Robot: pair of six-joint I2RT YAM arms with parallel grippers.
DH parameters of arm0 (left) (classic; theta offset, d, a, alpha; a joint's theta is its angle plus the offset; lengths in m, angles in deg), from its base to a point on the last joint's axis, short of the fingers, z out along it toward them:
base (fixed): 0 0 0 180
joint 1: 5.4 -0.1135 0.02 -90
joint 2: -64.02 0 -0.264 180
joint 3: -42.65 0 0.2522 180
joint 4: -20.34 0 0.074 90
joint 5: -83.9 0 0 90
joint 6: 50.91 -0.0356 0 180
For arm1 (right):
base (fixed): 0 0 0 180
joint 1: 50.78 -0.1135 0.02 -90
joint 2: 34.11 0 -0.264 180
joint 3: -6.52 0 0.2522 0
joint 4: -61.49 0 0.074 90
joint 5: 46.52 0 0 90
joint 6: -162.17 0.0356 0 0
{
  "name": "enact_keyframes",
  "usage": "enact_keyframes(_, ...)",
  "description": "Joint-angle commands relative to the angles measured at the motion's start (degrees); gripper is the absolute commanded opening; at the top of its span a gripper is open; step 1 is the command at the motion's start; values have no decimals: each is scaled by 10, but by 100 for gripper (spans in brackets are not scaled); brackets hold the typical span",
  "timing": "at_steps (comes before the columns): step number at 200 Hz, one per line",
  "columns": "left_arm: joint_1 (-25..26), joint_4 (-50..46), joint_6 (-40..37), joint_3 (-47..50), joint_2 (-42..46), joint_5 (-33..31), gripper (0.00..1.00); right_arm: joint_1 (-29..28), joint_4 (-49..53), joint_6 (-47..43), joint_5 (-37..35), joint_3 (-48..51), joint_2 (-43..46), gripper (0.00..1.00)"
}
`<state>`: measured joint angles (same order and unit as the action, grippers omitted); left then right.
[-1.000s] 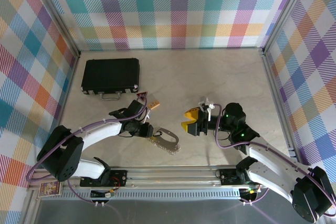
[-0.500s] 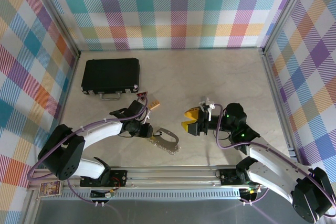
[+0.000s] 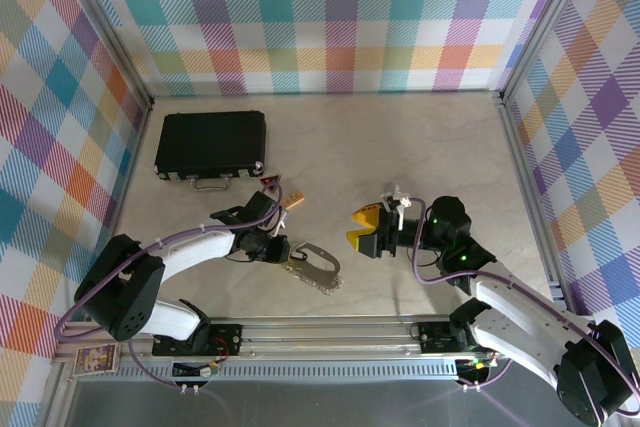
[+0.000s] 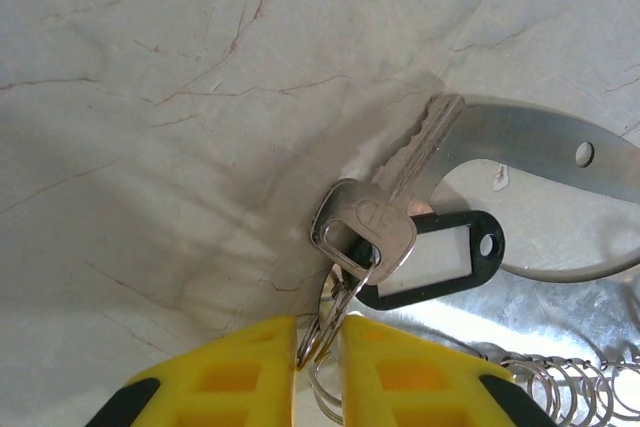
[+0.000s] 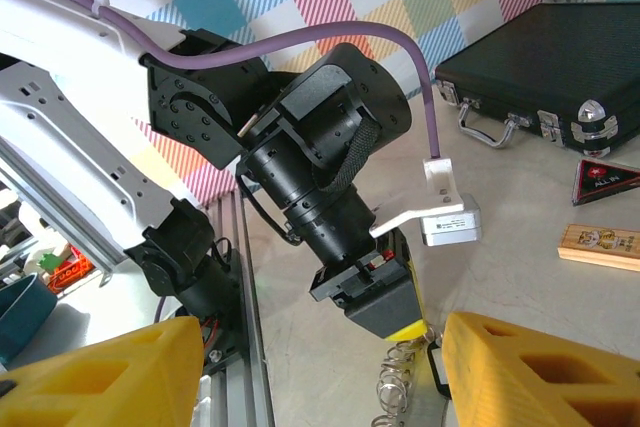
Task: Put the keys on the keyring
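Observation:
My left gripper (image 4: 320, 335) is closing on the thin wire loop of the keys (image 4: 368, 230). One silver key hangs from that loop, and its toothed blade points up-right over the table. The key tag (image 4: 432, 259), a black oval with a pale centre, lies right beside the key head and touches the loop. In the top view the left gripper (image 3: 284, 251) sits low at front centre-left. My right gripper (image 3: 362, 228) hovers to its right, open and holding nothing. In the right wrist view its yellow fingers (image 5: 110, 372) stand wide apart and face the left arm's wrist.
A curved silver metal plate (image 4: 540, 147) and a chain of small wire rings (image 4: 565, 387) lie under and beside the keys. A black case (image 3: 210, 144) sits at the back left. In front of it lie a red-and-black triangular tag (image 3: 270, 184) and a tan wooden block (image 3: 293, 199).
The left gripper has closed a little further with the key loop in it. The right arm has not moved.

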<state>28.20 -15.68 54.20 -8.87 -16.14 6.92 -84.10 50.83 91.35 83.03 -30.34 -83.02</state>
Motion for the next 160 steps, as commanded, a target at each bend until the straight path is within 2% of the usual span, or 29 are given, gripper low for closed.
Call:
enact_keyframes(1,0,1,-9,2,5,9,17,4,-20,7,11,9,9,64)
enact_keyframes(94,17,-19,-15,-9,26,2,0,7,-20,9,9,9,9,64)
enact_keyframes(160,114,-73,-93,-77,91,-67,0,8,-21,9,10,9,8,64)
